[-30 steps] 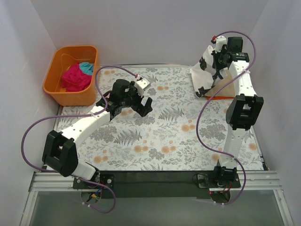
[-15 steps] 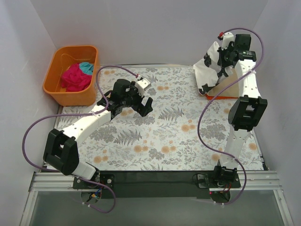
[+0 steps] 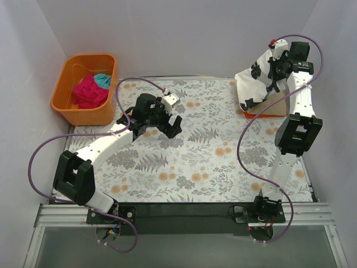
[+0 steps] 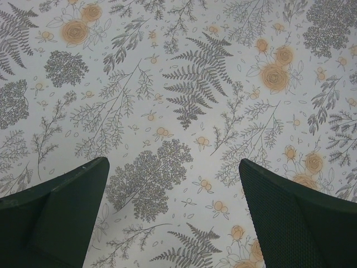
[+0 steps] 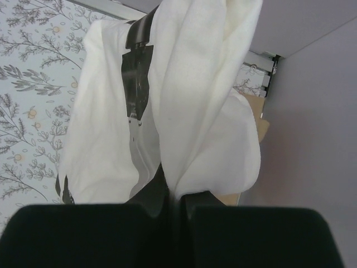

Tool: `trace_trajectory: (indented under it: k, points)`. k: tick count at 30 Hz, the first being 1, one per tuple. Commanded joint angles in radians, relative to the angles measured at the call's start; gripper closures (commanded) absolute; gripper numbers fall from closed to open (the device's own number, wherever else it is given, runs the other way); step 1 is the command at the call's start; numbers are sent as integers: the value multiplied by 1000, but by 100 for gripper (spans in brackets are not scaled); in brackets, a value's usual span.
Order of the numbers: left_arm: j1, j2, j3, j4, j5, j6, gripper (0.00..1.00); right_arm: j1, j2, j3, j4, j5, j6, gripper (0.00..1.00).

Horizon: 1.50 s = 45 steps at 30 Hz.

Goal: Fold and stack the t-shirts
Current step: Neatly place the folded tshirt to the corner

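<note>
- My left gripper (image 3: 170,124) hangs over the middle of the flowery table cloth (image 3: 195,167). Its fingers are spread wide and hold nothing.
- In the left wrist view I see only the cloth's ferns and orange flowers between the two dark fingers (image 4: 67,206).
- Farther back on the right, my right gripper (image 3: 270,60) is lifted high in the far corner. It is pinched tight on the white t-shirt with black blotches (image 3: 249,85).
- The white t-shirt hangs down from the pinch in loose folds. Its bottom edge reaches the table at the far right.
- In the right wrist view the cloth is bunched right at the fingertips (image 5: 192,198).
- Under the white t-shirt lies something flat and tan (image 3: 275,101). I think it is the tan t-shirt, but most of it is hidden.
- At the far left stands the orange tub (image 3: 66,107). The magenta t-shirt (image 3: 88,92) is crumpled inside it, with the teal t-shirt (image 3: 102,80) touching it on the far side.
</note>
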Motion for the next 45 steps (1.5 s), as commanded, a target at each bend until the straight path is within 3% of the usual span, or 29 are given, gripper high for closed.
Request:
trace_trajectory:
  k: [1, 29, 31, 32, 35, 45]
  points:
    - [3, -12, 43, -6, 15, -2, 4, -27, 16, 39, 57, -8, -56, 99]
    - [3, 39, 91, -43, 23, -10, 3, -82, 177, -125, 256, 68, -182, 99]
    - [4, 40, 91, -43, 26, -10, 3, -84, 183, -124, 261, 82, -190, 95]
    - [3, 42, 92, -43, 24, -12, 3, -85, 188, -128, 264, 84, -195, 82]
    - [3, 46, 97, -48, 23, -10, 3, -87, 192, -131, 270, 88, -198, 65]
    - [4, 40, 109, -59, 8, -24, 2, -91, 144, -150, 276, 128, -192, 36]
